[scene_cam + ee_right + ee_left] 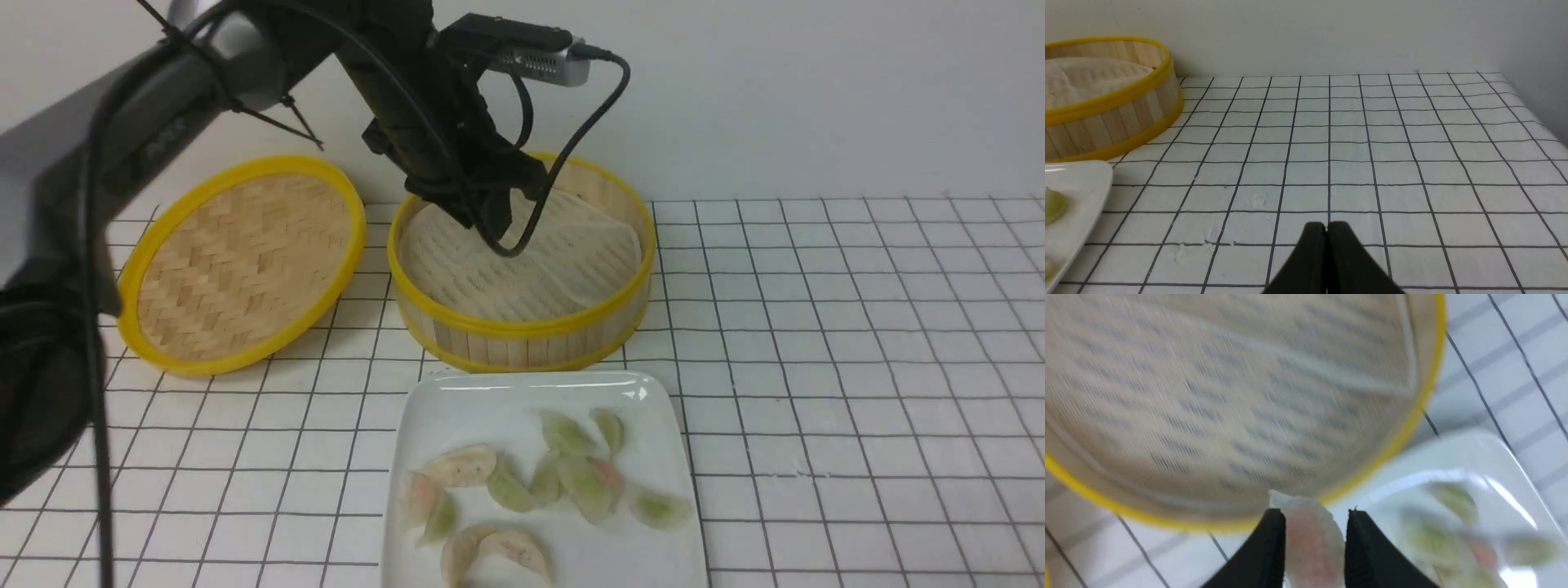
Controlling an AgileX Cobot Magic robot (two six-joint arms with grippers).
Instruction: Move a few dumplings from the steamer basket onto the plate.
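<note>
Speaker one: "Above the steamer basket (526,327), the left gripper (1315,522) of a two-armed robot grasps a pink-tinted dumpling (1309,539) between its fingertips."

Speaker two: "And the basket itself?"

Speaker one: "Round and bamboo, with yellow rims, it is lined with whitish mesh (563,245), no dumpling seen in the part of it in view. Just on the near side of the basket sits the white plate (620,563), its near edge cut off by the front view."

Speaker two: "Who shares the plate?"

Speaker one: "Pale green dumplings (584,488), beige dumplings (461,466) and pink-orange dumplings (420,496), several of them touching, all on the basket's near side."

Speaker two: "Left of the basket?"

Speaker one: "A shallow woven lid (245,265) with a yellow rim, tilted beside it."

Speaker two: "The other hand?"

Speaker one: "To the right of the basket and plate, the right gripper (1327,228) is pictured over the grid-lined table (824,392), its fingers clenched together, gripping nothing."
</note>
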